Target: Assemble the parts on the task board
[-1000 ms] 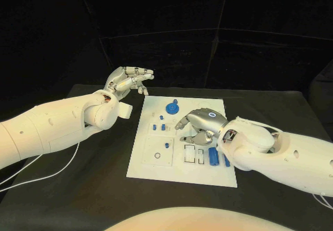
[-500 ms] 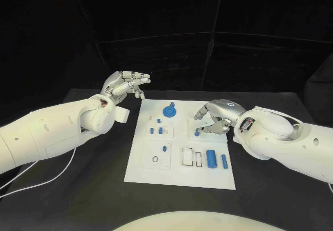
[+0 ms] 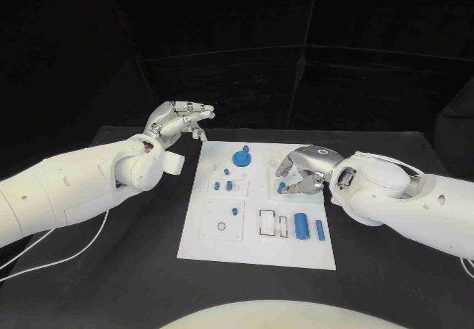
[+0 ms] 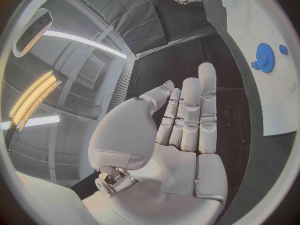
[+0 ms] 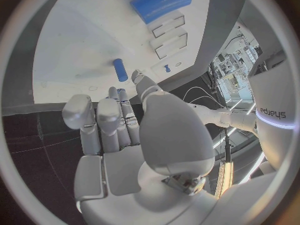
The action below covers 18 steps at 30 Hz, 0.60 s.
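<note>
The white task board (image 3: 247, 240) lies in the middle of the black table. My right hand (image 3: 301, 169) hovers over the board's far right part, fingers bent down toward a small blue peg (image 3: 281, 186) and holding nothing. In the right wrist view the peg (image 5: 120, 70) stands on the board just beyond my right hand's (image 5: 125, 130) fingertips (image 5: 113, 93). My left hand (image 3: 180, 119) is raised past the board's far left corner, fingers stretched out and empty; the left wrist view shows its flat palm (image 4: 181, 135). A blue gear (image 3: 242, 159) (image 4: 265, 57) sits at the board's far middle.
A thick blue cylinder (image 3: 300, 223) (image 5: 161, 2) and a thinner one (image 3: 319, 230) lie at the board's near right, beside two empty slots (image 3: 268, 221). Small blue pieces (image 3: 223, 184) sit left of centre. A black ring (image 3: 222, 226) lies in the near-left square.
The camera has shifted. My right hand has drawn back from the board's middle to its far right part, and its fingers have kept about the same bend. My left hand stays raised.
</note>
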Each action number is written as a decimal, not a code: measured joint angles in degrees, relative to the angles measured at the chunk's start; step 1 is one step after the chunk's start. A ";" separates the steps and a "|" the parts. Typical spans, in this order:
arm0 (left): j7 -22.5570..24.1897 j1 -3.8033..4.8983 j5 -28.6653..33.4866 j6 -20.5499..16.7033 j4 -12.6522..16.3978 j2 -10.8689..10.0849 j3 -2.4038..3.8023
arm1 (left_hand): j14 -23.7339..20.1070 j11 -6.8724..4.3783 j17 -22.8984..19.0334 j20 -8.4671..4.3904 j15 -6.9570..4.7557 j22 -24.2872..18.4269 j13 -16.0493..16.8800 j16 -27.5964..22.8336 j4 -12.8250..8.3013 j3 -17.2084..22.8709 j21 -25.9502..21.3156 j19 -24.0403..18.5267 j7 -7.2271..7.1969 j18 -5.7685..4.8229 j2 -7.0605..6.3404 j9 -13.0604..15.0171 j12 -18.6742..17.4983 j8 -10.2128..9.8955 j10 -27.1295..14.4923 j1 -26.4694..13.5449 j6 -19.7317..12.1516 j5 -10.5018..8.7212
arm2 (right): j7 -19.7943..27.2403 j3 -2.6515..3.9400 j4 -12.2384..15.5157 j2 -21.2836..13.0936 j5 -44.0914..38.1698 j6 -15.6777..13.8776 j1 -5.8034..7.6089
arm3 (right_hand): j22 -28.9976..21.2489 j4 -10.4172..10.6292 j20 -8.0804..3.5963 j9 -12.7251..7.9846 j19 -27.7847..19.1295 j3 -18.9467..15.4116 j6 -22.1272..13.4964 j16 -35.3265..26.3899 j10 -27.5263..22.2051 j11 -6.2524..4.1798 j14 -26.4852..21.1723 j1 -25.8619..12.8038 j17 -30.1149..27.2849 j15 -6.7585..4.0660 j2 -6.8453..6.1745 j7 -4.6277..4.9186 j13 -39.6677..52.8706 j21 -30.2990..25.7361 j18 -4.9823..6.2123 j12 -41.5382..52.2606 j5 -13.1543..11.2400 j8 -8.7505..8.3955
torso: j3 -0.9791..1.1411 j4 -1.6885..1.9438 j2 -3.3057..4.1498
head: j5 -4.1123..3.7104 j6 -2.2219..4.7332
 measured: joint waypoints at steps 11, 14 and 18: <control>-0.01 0.00 0.00 0.08 -0.06 0.07 -0.02 | 0.00 0.00 0.00 0.00 0.00 0.01 0.00 0.00 0.00 0.00 0.00 0.00 0.00 0.00 0.00 0.00 0.00 0.00 0.00 0.00 0.00 0.00 | 0.00 -0.05 -1.70 1.67 -0.44 2.77 -0.50 | 2.59 -0.23 -0.71 0.16 1.79 1.27 2.44 1.05 4.19 -0.55 0.44 2.27 1.52 -0.45 2.27 -0.07 -0.35 1.67 0.00 0.87 -0.57 0.27 | 0.02 0.01 0.03 | 0.20 -0.21; -0.01 -0.01 0.00 0.10 -0.08 0.08 -0.02 | 0.00 0.00 0.00 0.00 0.00 0.01 0.00 0.00 0.00 0.00 0.00 0.00 0.00 0.00 0.00 0.00 0.00 0.00 0.00 0.00 0.00 0.00 | 0.00 -0.06 -1.94 1.96 -0.61 3.27 -0.59 | 3.54 -0.32 -0.82 0.19 2.46 2.54 3.39 1.61 5.63 -0.75 0.64 2.65 2.37 -0.64 2.65 -0.13 -0.35 2.46 0.00 0.87 -0.65 0.65 | 0.02 0.00 0.02 | 0.22 -0.25; -0.01 -0.01 0.00 0.13 -0.10 0.09 -0.02 | 0.00 0.00 0.01 0.00 0.00 0.01 0.00 0.00 0.00 0.00 0.00 0.00 0.00 0.00 0.00 0.00 0.00 0.00 0.00 0.00 0.00 0.00 | 0.01 -0.06 -2.18 2.28 -0.91 3.76 -0.68 | 4.63 -0.25 -0.93 0.18 3.01 3.90 4.52 2.52 7.42 -0.99 0.64 2.65 3.30 -0.64 2.65 0.01 -0.35 3.08 0.00 0.19 -0.65 0.65 | 0.02 -0.01 0.02 | 0.23 -0.32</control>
